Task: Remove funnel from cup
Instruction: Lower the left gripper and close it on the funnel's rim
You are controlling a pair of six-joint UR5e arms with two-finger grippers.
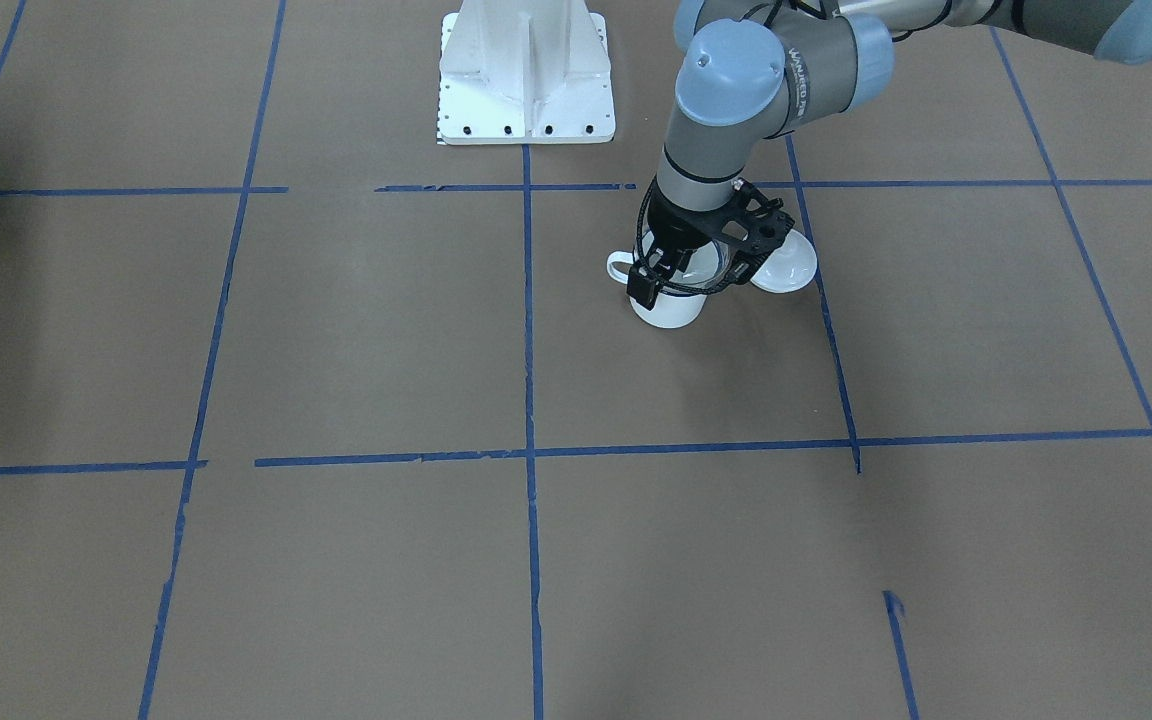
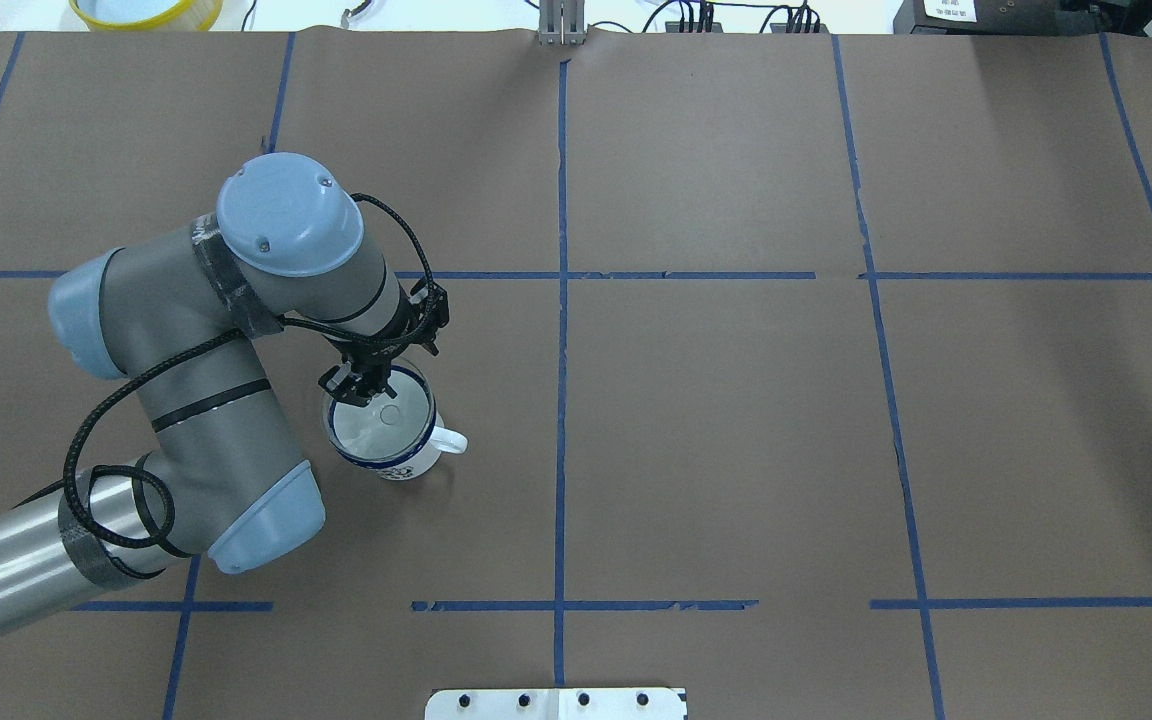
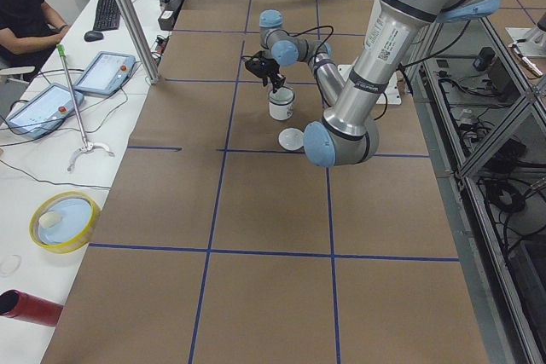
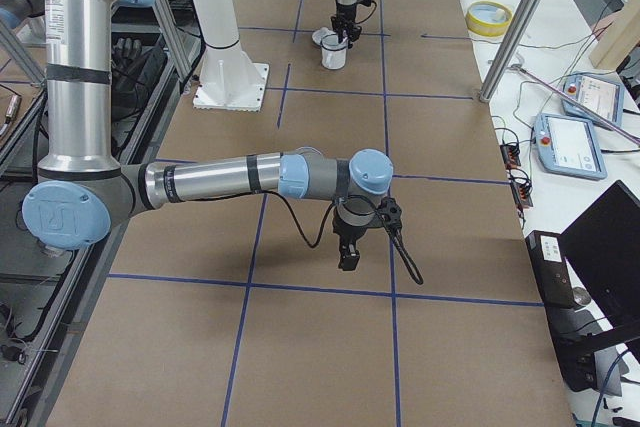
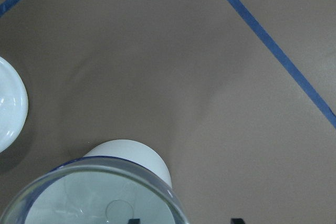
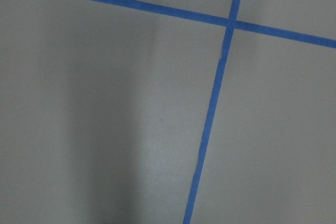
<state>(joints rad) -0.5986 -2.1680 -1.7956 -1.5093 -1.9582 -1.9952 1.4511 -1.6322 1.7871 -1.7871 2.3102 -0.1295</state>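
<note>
The white cup [image 2: 408, 466] with a dark blue rim stands on the brown table, handle toward the table's middle. The clear funnel [image 2: 388, 418] sits in its mouth. My left gripper [image 2: 358, 390] hangs straight down over the funnel's far-left rim. In the left wrist view the two fingertips [image 5: 134, 220] are apart and the funnel's rim [image 5: 176, 205] runs between them, with the cup's wall [image 5: 131, 153] below. The front view shows the gripper [image 1: 658, 275] at the funnel [image 1: 714, 275] above the cup [image 1: 671, 310]. My right gripper [image 4: 348, 257] hovers low over bare table, far from the cup; I cannot tell its state.
A round white lid [image 1: 786, 262] lies on the table right beside the cup, also at the left edge of the left wrist view [image 5: 8, 106]. The white robot base [image 1: 526, 80] stands at the table's near edge. A yellow bowl [image 2: 146, 10] sits beyond the far edge.
</note>
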